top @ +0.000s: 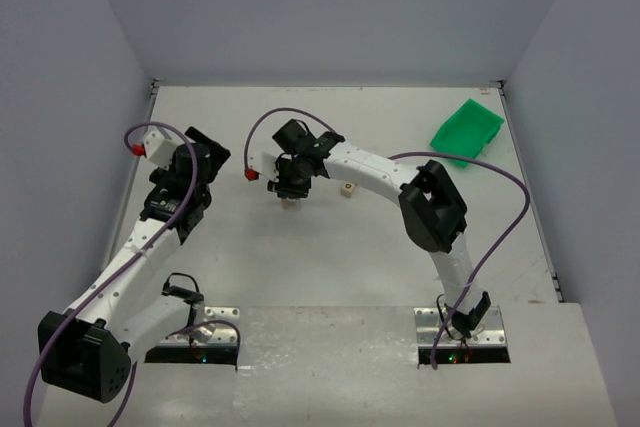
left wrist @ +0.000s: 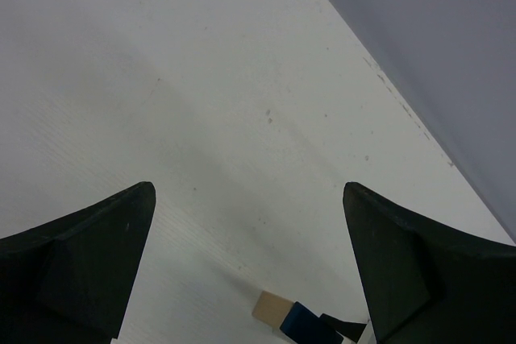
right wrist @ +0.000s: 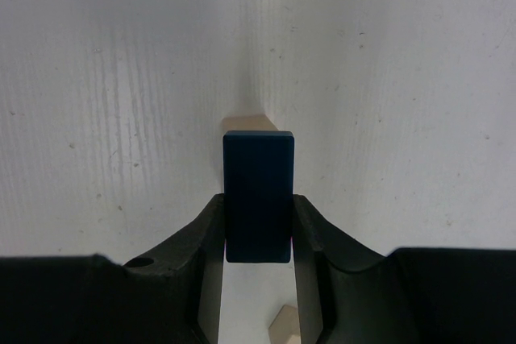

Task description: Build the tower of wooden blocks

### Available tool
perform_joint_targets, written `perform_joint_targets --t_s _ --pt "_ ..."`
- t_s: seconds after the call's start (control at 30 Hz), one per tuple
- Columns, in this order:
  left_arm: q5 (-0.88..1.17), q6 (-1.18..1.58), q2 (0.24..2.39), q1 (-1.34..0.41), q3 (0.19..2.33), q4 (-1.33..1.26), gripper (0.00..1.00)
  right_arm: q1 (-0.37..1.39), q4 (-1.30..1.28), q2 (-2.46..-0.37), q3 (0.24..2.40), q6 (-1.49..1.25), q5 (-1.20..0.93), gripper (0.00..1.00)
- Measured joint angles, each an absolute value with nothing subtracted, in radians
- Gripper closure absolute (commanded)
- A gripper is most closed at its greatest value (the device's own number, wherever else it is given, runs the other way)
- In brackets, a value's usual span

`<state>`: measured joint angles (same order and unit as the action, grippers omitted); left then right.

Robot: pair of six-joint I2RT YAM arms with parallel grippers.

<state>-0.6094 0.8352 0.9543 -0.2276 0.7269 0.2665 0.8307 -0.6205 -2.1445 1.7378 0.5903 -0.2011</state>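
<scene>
My right gripper (right wrist: 258,201) is shut on a dark blue block (right wrist: 258,175), gripping its long sides. The blue block sits over a plain tan block (right wrist: 251,122), of which only a sliver shows past its far end. The left wrist view shows this pair from the side, the tan block (left wrist: 274,308) next to the blue block (left wrist: 310,324). From above, the right gripper (top: 290,190) covers the wood block tower, with a bit of tan (top: 288,204) showing under it. My left gripper (left wrist: 248,195) is open over bare table, left of the stack (top: 200,159).
A loose tan block (top: 348,188) lies just right of the right gripper and also shows as a tan block (right wrist: 282,329) between the finger bases. A green plastic bin (top: 467,129) sits at the back right. Grey walls enclose the white table (top: 330,267).
</scene>
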Motion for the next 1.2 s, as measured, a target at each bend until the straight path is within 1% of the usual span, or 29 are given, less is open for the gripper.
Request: perform_joint_targets --t_s 0.8,0.93,1.03,1.2 --pt "-0.603 0.834 0.957 -0.228 0.727 0.265 0.00 0.827 -0.603 -2.144 1.736 0.571 -0.184 0.58" --pt "-0.600 0.831 0.959 -0.228 0.727 0.265 0.00 0.827 -0.599 -2.144 1.731 0.568 -0.184 0.53" --pt "-0.599 0.828 0.960 -0.228 0.727 0.264 0.00 0.827 -0.597 -2.144 1.724 0.566 -0.184 0.45" --pt "-0.598 0.823 0.961 -0.228 0.727 0.260 0.00 0.827 -0.590 -2.144 1.718 0.566 -0.183 0.37"
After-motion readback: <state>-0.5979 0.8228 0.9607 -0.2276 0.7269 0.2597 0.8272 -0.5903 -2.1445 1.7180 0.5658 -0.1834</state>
